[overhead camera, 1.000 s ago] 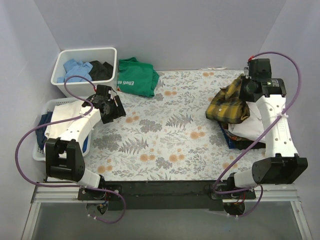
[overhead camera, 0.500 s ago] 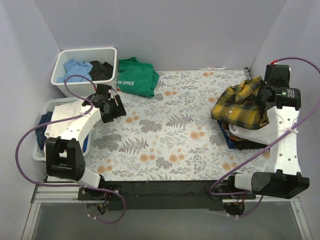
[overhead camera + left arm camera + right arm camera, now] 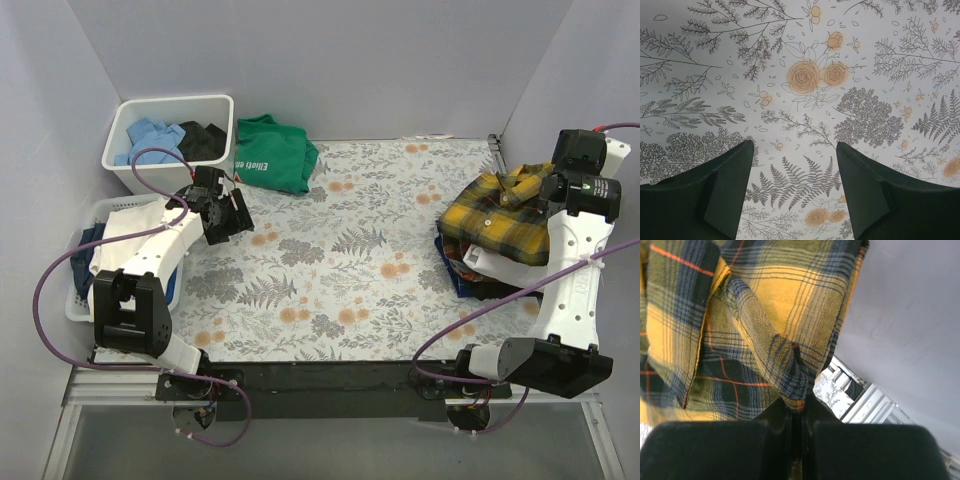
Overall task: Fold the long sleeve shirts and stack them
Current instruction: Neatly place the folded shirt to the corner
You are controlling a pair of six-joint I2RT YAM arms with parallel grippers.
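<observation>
Right gripper (image 3: 797, 414) (raised) on plaid shirt (image 3: 495, 215)

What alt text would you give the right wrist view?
The right pincer is shut on a bunched fold of the yellow-and-black plaid shirt, which fills the left and top of the frame. To the right is a plain pale purple wall, with a sliver of floral table cover and metal framing showing below the cloth.

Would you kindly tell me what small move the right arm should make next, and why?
Probably open and let go of the plaid shirt, leaving it on the pile. The right gripper, jaws shut on a fold, holds it bunched over the pile at the right edge, where it can rest.
</observation>
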